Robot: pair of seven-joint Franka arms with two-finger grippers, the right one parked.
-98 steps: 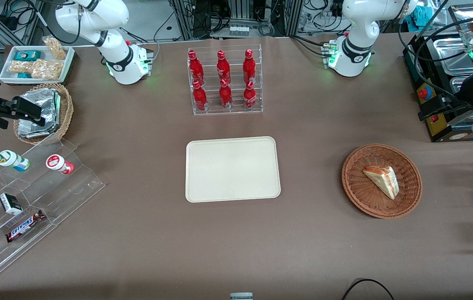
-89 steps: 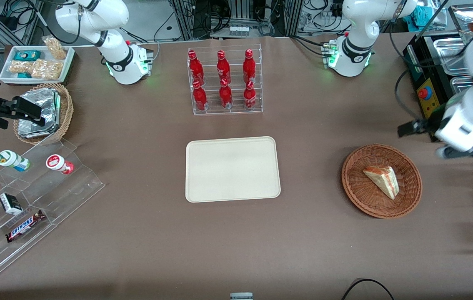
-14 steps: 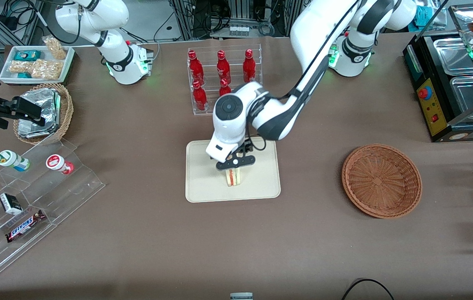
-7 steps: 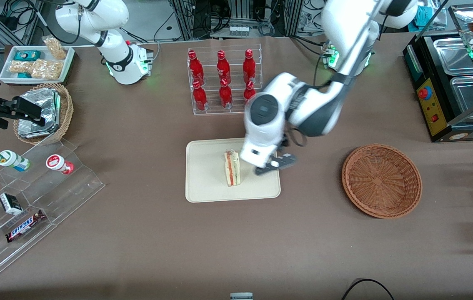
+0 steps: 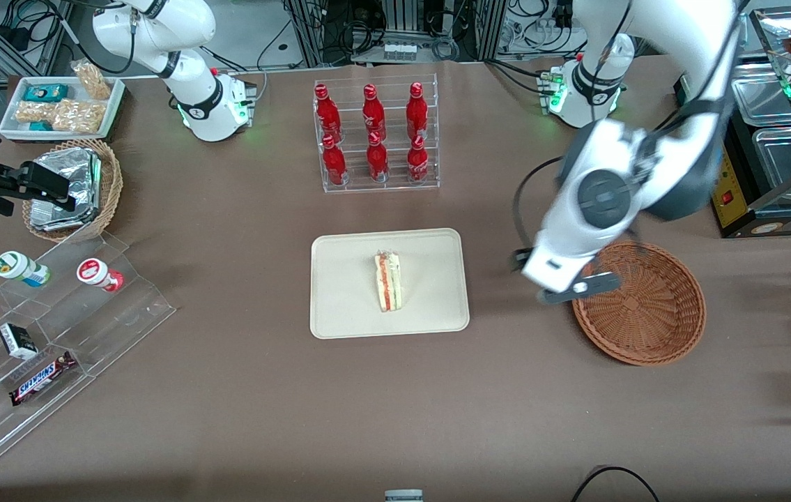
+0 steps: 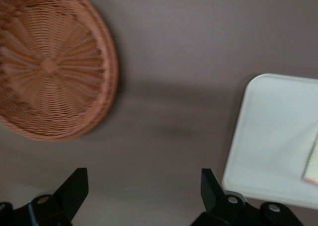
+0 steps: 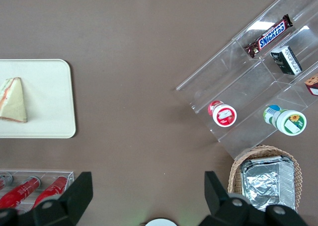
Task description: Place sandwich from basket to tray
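Here the end effector (image 6: 144,196) hovers spread empty between basket (image 5: 639,303) and tray (image 5: 389,283), where the sandwich (image 5: 388,281) stands.

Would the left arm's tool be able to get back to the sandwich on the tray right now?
Probably yes. The open tool hangs by the basket rim, and nothing stands between it and the sandwich on the tray.

Basket (image 5: 646,307) rough woven wicker; tray (image 5: 346,293) smooth matt plastic; gripper (image 6: 144,193) above matt brown table (image 5: 228,390).
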